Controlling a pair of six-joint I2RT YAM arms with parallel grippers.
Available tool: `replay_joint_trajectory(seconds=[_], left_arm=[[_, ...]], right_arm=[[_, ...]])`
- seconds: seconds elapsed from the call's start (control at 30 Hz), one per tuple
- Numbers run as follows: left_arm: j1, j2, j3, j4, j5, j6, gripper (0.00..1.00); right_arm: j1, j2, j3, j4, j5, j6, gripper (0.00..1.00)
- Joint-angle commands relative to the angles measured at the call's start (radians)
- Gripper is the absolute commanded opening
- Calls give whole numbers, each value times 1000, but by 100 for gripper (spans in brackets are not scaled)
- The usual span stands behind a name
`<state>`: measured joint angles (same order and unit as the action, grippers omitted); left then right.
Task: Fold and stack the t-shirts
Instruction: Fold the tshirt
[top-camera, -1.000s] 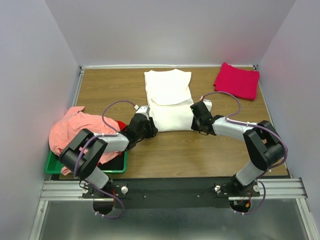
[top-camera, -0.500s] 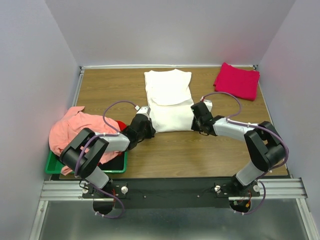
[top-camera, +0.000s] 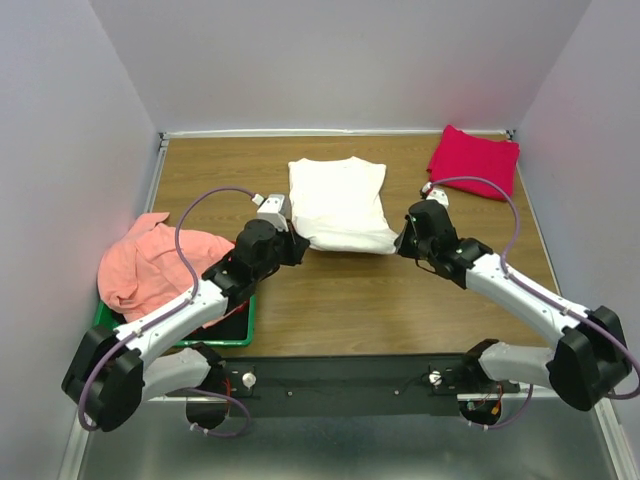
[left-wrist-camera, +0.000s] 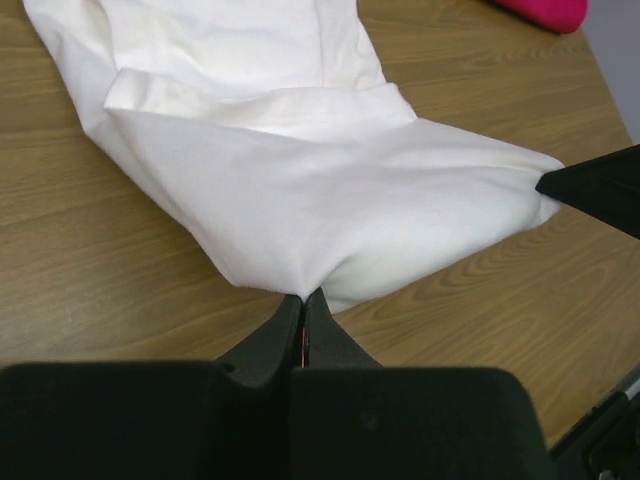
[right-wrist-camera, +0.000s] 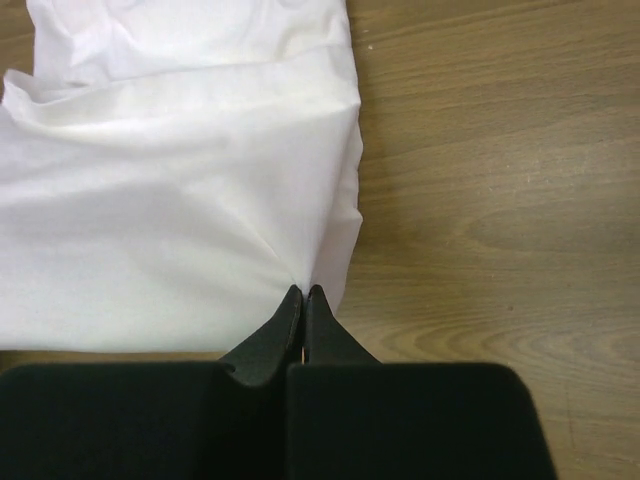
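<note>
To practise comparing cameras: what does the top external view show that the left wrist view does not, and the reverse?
Top external only: the salmon-pink t-shirt draped over the green bin, and both whole arms. Left wrist only: close up, the left gripper with jaws shut on the shirt's corner. Both: the white t-shirt, the magenta-red t-shirt, the wooden table.

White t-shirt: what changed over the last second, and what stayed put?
Both arms rose. The left end effector and right end effector, each shut on a near corner of the white t-shirt, raised its near edge and carried it toward its far end, so it looks shorter. The magenta t-shirt, pink t-shirt and green bin stayed put.
</note>
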<state>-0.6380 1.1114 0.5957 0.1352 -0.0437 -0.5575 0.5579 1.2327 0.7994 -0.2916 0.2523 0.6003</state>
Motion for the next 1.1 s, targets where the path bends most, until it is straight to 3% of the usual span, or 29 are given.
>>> replay_joint_trajectory(seconds=[0.0, 0.27, 0.57, 1.07], left_arm=[[-23, -65, 16, -134, 34, 24, 0], [-158, -199, 42, -238, 31, -68, 0], [-189, -199, 0, -163, 79, -119, 0], [-178, -19, -19, 87, 71, -124, 0]], right_arm=[[25, -77, 41, -147, -2, -19, 1], [125, -197, 106, -273, 70, 35, 0], [125, -237, 136, -274, 194, 56, 0], [122, -15, 250, -141, 404, -34, 0]])
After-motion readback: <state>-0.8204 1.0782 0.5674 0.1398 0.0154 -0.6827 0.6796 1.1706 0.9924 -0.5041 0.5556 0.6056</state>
